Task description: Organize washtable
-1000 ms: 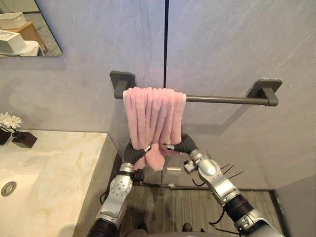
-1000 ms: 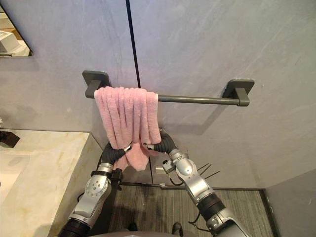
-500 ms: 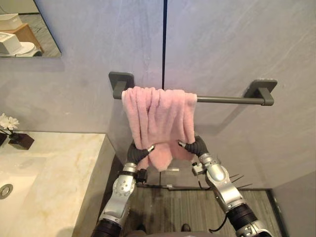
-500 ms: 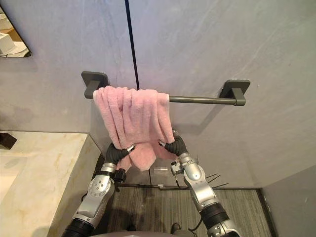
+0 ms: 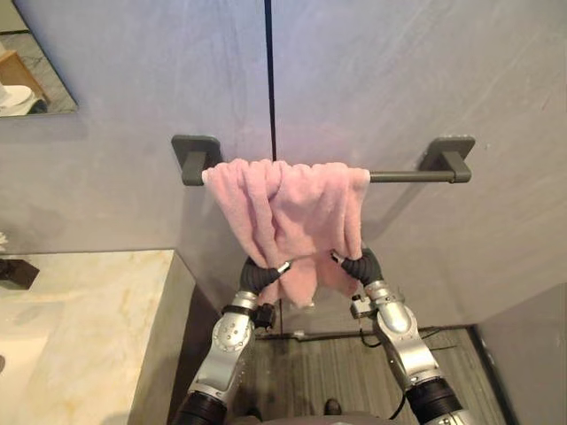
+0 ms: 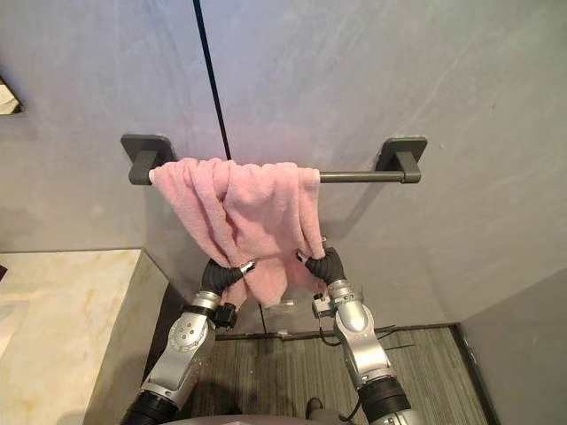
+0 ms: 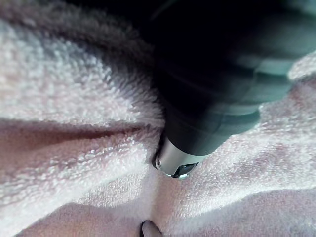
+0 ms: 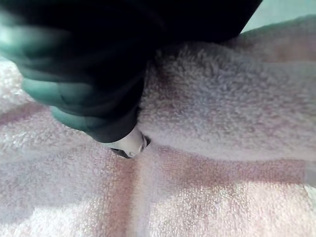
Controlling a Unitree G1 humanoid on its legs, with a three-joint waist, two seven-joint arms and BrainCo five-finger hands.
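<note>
A pink towel [image 5: 292, 208] hangs over a dark grey bar [image 5: 407, 175] on the wall, bunched in folds and covering the bar's left two thirds. My left hand [image 5: 261, 274] is at the towel's lower left edge, its thumb pressed into the cloth, which is pinched between thumb and the fingers hidden behind it. My right hand [image 5: 359, 264] grips the lower right edge, its thumb buried in the pile [image 8: 222, 123]. Most of both hands' fingers are hidden behind the cloth.
A marble counter [image 5: 80, 328] lies at the left, its side dropping to a wood-look floor [image 5: 328, 372]. A small dark block [image 5: 13, 273] sits at the counter's back. A mirror corner [image 5: 31, 80] is at the upper left. The bar's right third is bare.
My right hand has drawn the towel's right edge further right along the bar, widening it. The left hand stays at the left edge. The camera has turned right, shifting the scene left.
</note>
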